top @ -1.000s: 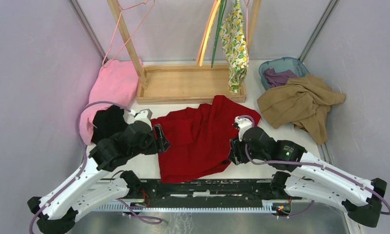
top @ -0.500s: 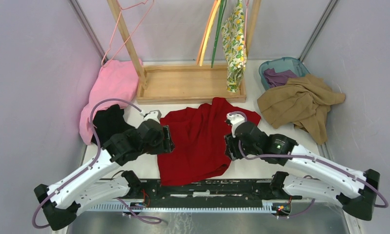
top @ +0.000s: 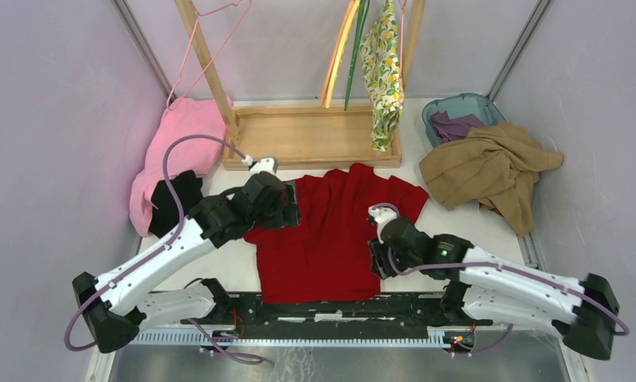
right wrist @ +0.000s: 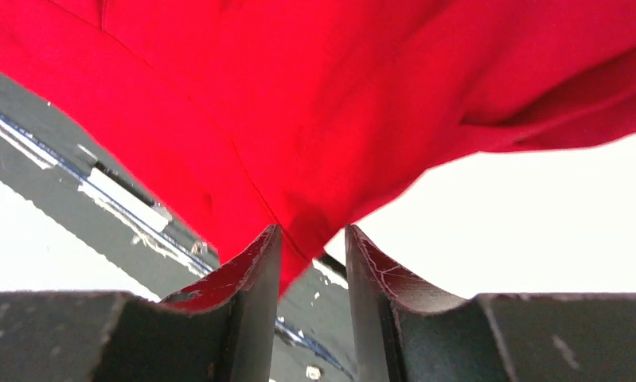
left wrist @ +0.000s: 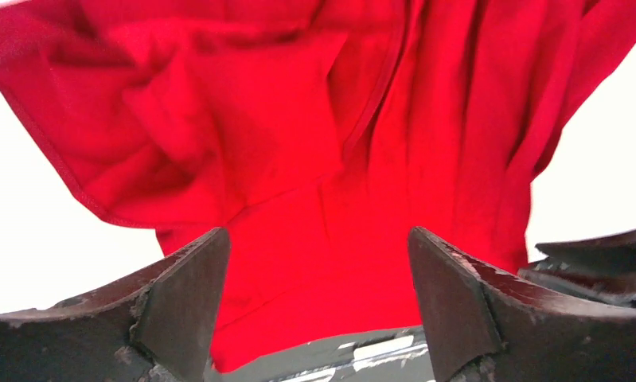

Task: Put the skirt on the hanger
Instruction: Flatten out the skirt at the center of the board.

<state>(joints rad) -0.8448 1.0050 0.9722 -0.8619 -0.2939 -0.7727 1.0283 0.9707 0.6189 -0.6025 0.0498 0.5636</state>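
Observation:
The skirt [top: 382, 72], cream with lemons and leaves, hangs from the top of the wooden rack at the back. The pink hanger [top: 181, 60] hangs on the rack's left post. Neither gripper is near them. My left gripper [top: 292, 208] is open wide, high over the upper left of a red garment [top: 330, 231]; in the left wrist view its jaws [left wrist: 316, 235] frame red folds [left wrist: 314, 143]. My right gripper [top: 372, 259] is at the garment's near right corner. In the right wrist view its jaws [right wrist: 313, 231] stand narrowly apart, with the red corner [right wrist: 294, 255] between their tips.
The wooden rack's tray [top: 306, 135] sits behind the red garment. A green hanger [top: 354, 48] and an orange hanger [top: 338, 56] hang beside the skirt. Pink cloth [top: 179, 139] and black cloth [top: 175, 195] lie left. A tan garment [top: 489, 167] and a blue basin [top: 462, 107] are right.
The left gripper has moved away and rightward to the red garment's far edge. The right gripper has drawn back toward the near edge. The red garment now lies flatter and more spread.

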